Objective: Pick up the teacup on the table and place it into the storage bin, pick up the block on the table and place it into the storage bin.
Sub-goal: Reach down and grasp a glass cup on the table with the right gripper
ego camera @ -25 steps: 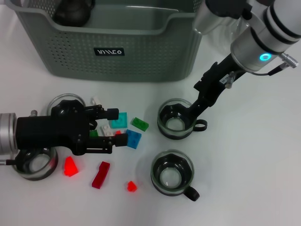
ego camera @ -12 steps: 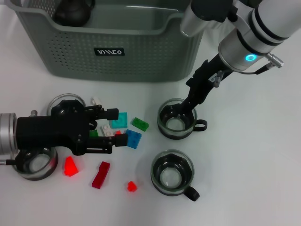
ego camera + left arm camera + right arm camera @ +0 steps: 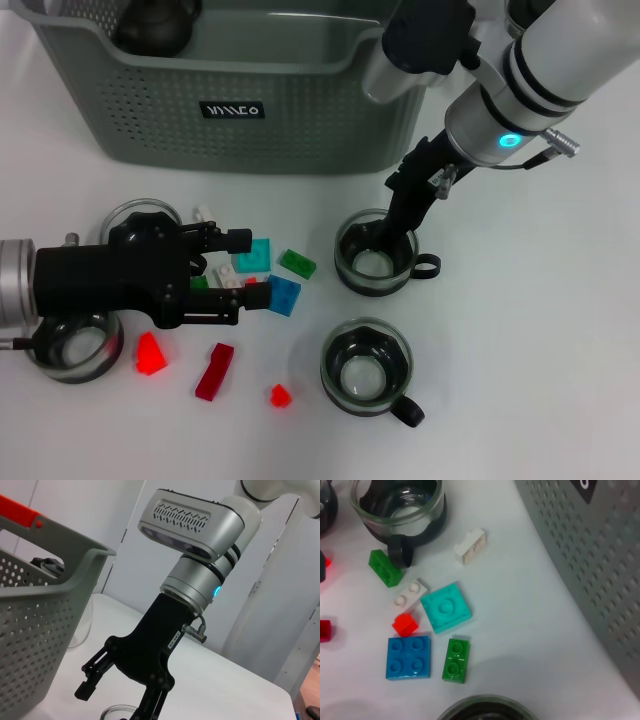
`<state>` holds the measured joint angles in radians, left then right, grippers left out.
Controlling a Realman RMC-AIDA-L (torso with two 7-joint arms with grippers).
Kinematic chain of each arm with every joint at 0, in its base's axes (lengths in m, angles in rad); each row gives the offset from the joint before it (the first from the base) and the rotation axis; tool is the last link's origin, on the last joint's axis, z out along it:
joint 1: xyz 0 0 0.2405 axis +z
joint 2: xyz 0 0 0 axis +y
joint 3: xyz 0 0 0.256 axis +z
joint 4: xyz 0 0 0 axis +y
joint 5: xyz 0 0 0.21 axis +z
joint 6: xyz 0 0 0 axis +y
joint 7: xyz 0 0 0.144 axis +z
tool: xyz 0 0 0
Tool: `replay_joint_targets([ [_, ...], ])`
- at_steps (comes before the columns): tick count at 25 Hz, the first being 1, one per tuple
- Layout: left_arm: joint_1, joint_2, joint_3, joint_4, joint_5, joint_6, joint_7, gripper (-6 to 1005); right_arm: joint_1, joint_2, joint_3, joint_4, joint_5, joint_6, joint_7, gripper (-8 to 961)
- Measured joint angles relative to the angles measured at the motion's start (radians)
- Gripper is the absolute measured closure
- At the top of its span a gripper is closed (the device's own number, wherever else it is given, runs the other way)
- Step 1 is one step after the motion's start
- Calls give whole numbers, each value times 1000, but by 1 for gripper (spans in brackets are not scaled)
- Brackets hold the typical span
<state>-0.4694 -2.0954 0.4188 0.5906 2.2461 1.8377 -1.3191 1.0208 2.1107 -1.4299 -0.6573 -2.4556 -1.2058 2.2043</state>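
glass, slippery and fragile: the dark-rimmed round teacup (image 3: 374,254); right gripper (image 3: 385,236) seemingly straddles its rim, fingers parted.

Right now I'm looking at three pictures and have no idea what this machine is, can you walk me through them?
This is a two-armed robot. The wide picture comes from its head camera, the other two from its wrists: the left wrist looks across at the right arm, the right wrist down on blocks. On the white table stand a storage bin, glass teacups and coloured blocks. The right gripper, open, reaches at one teacup by its rim; the left gripper, open, hovers over the blocks. Neither holds anything.
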Motion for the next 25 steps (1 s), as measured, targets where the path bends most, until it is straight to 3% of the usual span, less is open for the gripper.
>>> replay_joint_targets([
  [10,7,0,0,0,3,1,9,153,3,1,-98,35,66,71,0,19],
  [20,8,0,0,0,7,2,10,153,1,2,-110,49,75,75,10,21],
  [25,8,0,0,0,7,4,11,153,-2,2,-147,49,73,95,35,167],
])
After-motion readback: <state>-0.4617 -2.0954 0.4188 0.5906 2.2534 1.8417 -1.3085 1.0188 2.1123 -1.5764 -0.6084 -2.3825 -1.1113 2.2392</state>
